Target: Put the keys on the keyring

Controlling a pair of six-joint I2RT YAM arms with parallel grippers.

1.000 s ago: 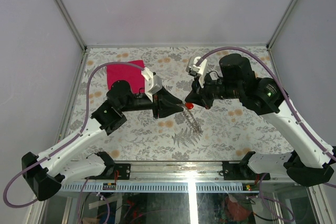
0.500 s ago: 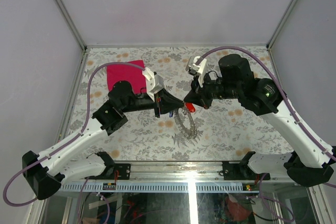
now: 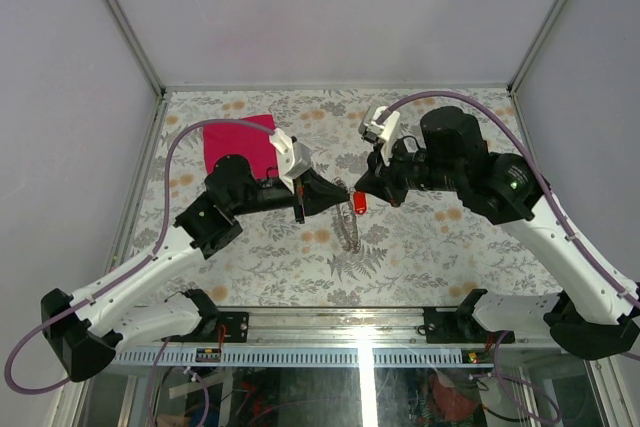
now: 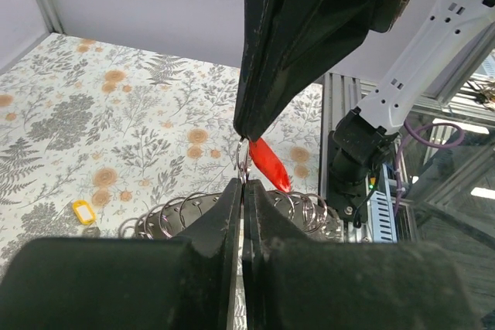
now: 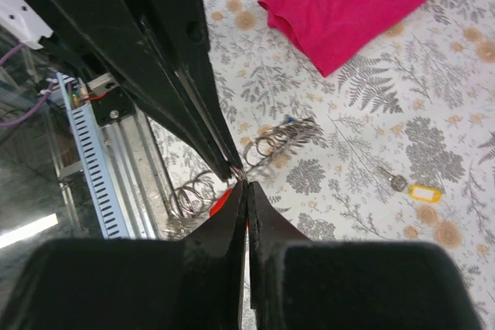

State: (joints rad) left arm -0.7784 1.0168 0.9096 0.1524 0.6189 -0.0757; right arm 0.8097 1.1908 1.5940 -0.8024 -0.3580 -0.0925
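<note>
My left gripper (image 3: 343, 192) and right gripper (image 3: 357, 191) meet tip to tip above the middle of the table. Both are shut. The left gripper (image 4: 244, 185) pinches a small loop of the keyring (image 4: 179, 209), a string of silvery rings that hangs below the tips (image 3: 348, 232). The right gripper (image 5: 247, 184) is shut at the same spot, on the red-headed key (image 4: 269, 165), which dangles just under the tips (image 3: 360, 203). A blue piece (image 5: 288, 120) sits at the end of the keyring (image 5: 280, 141). A yellow-headed key (image 5: 423, 192) lies on the table.
A pink-red cloth (image 3: 238, 143) lies at the back left of the fern-printed table (image 3: 260, 257). An aluminium rail (image 3: 360, 325) runs along the near edge. Grey walls (image 3: 70, 97) close in the sides and back.
The hanging keyring has swung left under the tips. The red key has shifted slightly left with it. The left gripper has closed, the right stays shut, and both are almost still, tip to tip.
</note>
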